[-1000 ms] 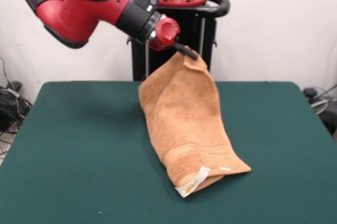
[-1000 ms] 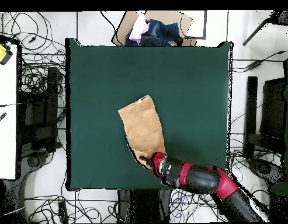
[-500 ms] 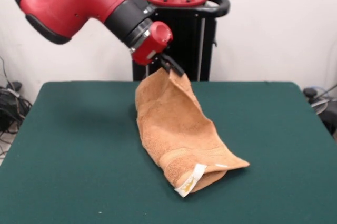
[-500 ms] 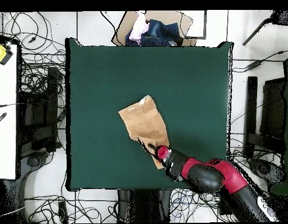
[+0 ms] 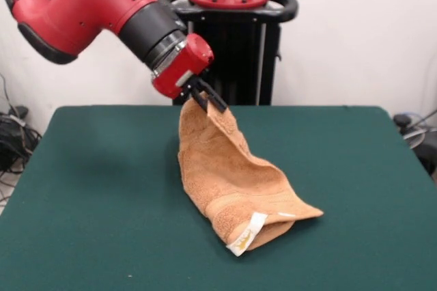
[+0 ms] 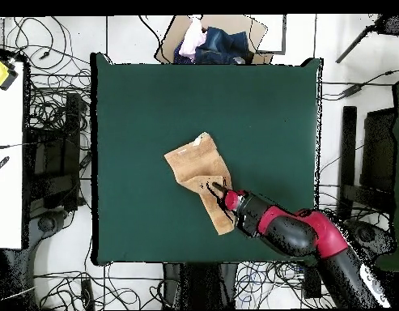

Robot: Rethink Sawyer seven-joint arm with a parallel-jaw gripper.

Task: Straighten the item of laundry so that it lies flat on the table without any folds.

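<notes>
Above worktop [image 5: 82, 168] middle, end effector [image 5: 205, 100] apparently clenched on towel [image 5: 232, 182] corner; towel long axis trails away, folded.

You have even, bright indoor light from above in both views, with no glare on the dark green felt-topped table [image 5: 89, 188]. In the front view a soft shadow lies on the felt left of the crumpled orange-tan terry towel [image 5: 232, 182], under the red and black arm [image 5: 102, 7]. Everything there looks sharp from near edge to far wall. No bending shows at the edges.
</notes>
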